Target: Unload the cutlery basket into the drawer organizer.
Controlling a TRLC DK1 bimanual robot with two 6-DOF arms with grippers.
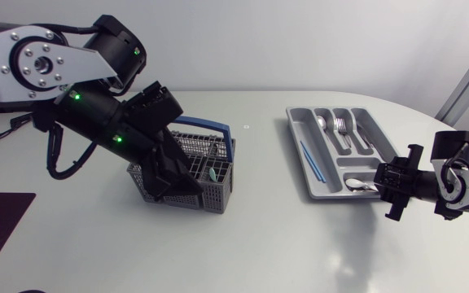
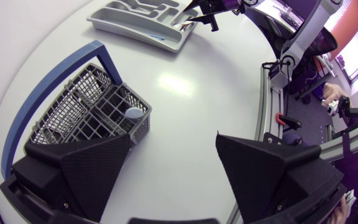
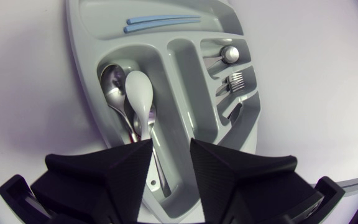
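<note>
Nearest the tabletop's front edge, toward its right side, the right gripper (image 1: 379,185) is hanging low over the near end of the drawer organizer (image 1: 296,138). Its fingers are standing narrowly apart and, as far as can be seen, are gripping nothing. The white spoon (image 3: 138,93) is lying in the spoon compartment on top of metal spoons, its handle running under the finger gap.

Farther in, left of centre, the left gripper (image 2: 174,140) is standing wide and empty just above the cutlery basket (image 1: 218,191). One pale piece (image 2: 132,113) is showing in a corner cell.

Judgement: the spoon is being deposited. The right arm should lift straight up to avoid dragging the handle. The left should narrow its fingers before entering that cell.

Toward the tabletop's back edge, forks (image 1: 341,125) are lying sorted in the organizer.
</note>
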